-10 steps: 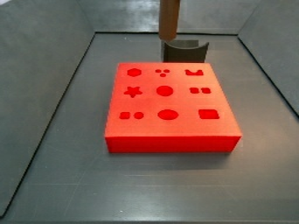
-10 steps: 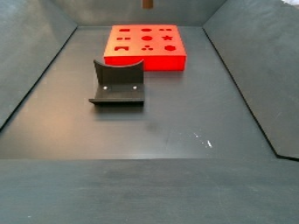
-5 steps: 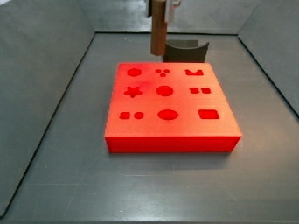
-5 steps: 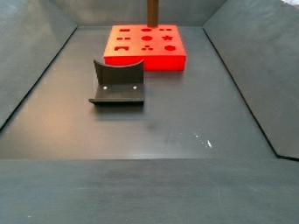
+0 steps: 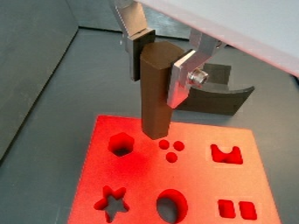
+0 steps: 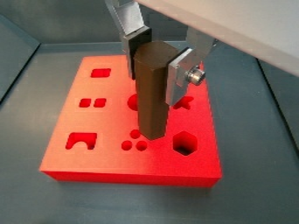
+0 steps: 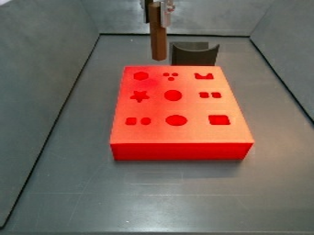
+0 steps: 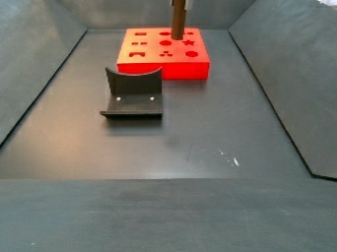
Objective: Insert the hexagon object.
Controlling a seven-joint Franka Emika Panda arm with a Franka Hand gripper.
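Observation:
My gripper [image 5: 162,63] is shut on the hexagon object [image 5: 155,96], a long brown rod held upright; it also shows in a wrist view [image 6: 152,92] and in both side views [image 7: 157,41] [image 8: 178,18]. The rod hangs just above the far end of the red block [image 7: 178,110], near its hexagon hole [image 5: 121,144] [image 6: 187,143] and the three small round holes [image 5: 172,149]. The rod's lower end sits a little beside the hexagon hole, not in it. The red block also shows in a side view [image 8: 165,51].
The fixture, a dark curved bracket [image 8: 133,94], stands on the floor apart from the red block; it shows behind the block in a side view [image 7: 194,53] and a wrist view [image 5: 228,96]. Grey walls ring the floor.
The gripper has moved sideways with the rod over the block's far end, from near the fixture towards the hexagon hole side, and has come lower.

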